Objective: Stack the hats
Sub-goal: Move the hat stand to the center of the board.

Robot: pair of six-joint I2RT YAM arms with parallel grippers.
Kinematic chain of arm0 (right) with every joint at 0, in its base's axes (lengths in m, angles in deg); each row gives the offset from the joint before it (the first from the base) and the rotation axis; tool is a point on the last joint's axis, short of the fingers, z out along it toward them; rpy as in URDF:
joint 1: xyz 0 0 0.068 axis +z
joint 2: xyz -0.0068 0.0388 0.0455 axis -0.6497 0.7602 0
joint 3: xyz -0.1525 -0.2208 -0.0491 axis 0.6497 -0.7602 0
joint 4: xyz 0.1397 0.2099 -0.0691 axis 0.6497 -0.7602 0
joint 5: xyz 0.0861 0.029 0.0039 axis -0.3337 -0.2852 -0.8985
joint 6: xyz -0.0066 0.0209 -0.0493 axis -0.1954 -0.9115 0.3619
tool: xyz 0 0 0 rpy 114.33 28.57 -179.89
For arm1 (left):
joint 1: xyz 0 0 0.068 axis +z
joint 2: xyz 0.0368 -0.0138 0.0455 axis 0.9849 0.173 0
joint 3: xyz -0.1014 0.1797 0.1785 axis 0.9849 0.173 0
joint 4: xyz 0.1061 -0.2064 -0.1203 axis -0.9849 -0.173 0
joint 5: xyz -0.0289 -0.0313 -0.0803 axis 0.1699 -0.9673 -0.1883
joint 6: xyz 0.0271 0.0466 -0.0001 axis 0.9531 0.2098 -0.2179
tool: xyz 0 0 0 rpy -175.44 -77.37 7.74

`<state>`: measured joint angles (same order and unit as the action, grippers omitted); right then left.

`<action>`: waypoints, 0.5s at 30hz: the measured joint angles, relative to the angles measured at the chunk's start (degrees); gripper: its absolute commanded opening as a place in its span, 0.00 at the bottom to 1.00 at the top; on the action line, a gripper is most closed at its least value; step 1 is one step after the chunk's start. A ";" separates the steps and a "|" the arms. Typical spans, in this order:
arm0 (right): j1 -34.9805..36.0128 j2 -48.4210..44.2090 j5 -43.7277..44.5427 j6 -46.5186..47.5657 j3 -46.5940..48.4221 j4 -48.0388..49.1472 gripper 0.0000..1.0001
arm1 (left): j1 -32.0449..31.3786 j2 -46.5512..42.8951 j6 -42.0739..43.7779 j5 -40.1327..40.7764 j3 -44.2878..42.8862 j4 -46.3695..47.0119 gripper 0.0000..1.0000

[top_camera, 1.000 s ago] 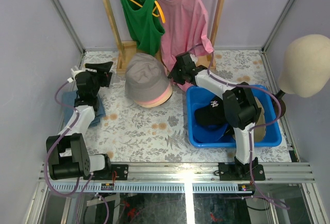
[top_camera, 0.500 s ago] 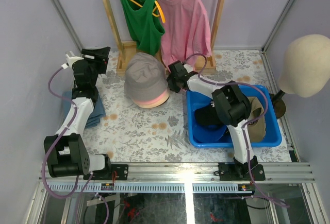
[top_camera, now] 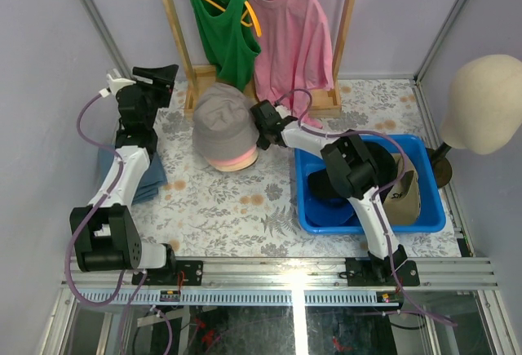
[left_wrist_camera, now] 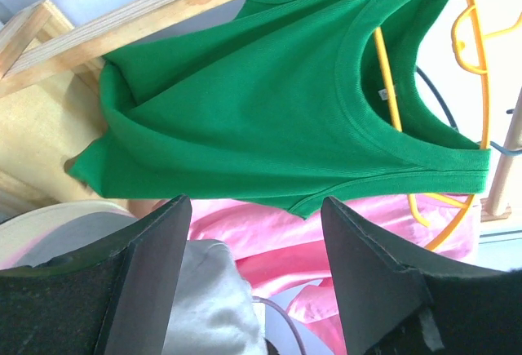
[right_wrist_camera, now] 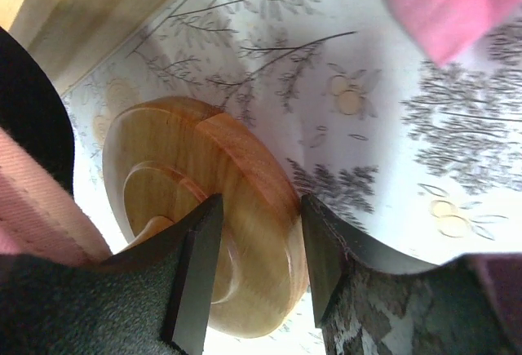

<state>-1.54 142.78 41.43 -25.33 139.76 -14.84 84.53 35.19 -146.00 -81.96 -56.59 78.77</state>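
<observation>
1. Picture a clock laid over the table (top_camera: 228,208) in the top view, with 12 at the far wall. The stack sits around 11: a grey-taupe bucket hat (top_camera: 222,118) on top of a pink hat (top_camera: 236,161), whose brim pokes out at the near edge.
2. The right gripper (right_wrist_camera: 258,212) is right up against the 3 o'clock side of that stack. Its jaws are partway apart, with nothing clamped that I can see. The wrist view shows a round wooden disc (right_wrist_camera: 163,184) in the gap; can't tell if the fingers touch it.
3. The left gripper (left_wrist_camera: 254,208) is up in the air around 10, jaws wide apart and empty. It's pointing at the green shirt (left_wrist_camera: 269,102), which hangs at 12 beside the pink shirt (top_camera: 289,37).
4. The blue bin (top_camera: 375,223) at 4 has a black cap (top_camera: 320,185) and a khaki cap (top_camera: 404,196) in it, half hidden by the right arm.
5. A folded blue cloth (top_camera: 155,177) lies at 9, partly under the left arm.
6. The mannequin head (top_camera: 485,102) is over at 2.
</observation>
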 measured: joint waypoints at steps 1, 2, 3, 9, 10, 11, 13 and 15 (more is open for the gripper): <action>0.20 0.52 -0.04 -0.13 0.76 0.07 0.50 | 0.00 0.09 0.02 0.02 -0.52 -0.02 0.65; 0.55 1.38 -0.02 -0.50 2.05 0.09 0.50 | 0.00 0.15 0.07 0.09 -1.01 0.00 0.65; 0.79 2.03 -0.07 -0.72 2.95 0.17 0.51 | 0.00 0.22 0.09 0.13 -1.44 0.00 0.65; 3.21 7.17 -0.11 -2.64 10.64 0.26 0.52 | 0.00 1.07 -0.04 1.86 -5.22 -0.11 0.66; 3.63 7.91 -0.13 -2.91 11.82 0.26 0.53 | 0.00 1.16 -0.07 2.19 -5.88 -0.13 0.67; 4.22 9.05 -0.17 -3.13 13.53 0.17 0.53 | 0.00 1.16 -0.09 2.43 -6.47 -0.17 0.67; 5.20 10.88 -0.42 -3.58 16.44 0.15 0.53 | 0.00 1.16 -0.28 2.75 -7.28 -0.17 0.67; 6.29 12.83 -0.55 -4.02 19.37 0.13 0.53 | 0.02 1.16 -0.94 3.17 -7.85 -0.15 0.68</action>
<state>4.76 155.61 40.89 -29.35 159.12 -14.70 84.55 36.35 -146.94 -78.79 -64.44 78.61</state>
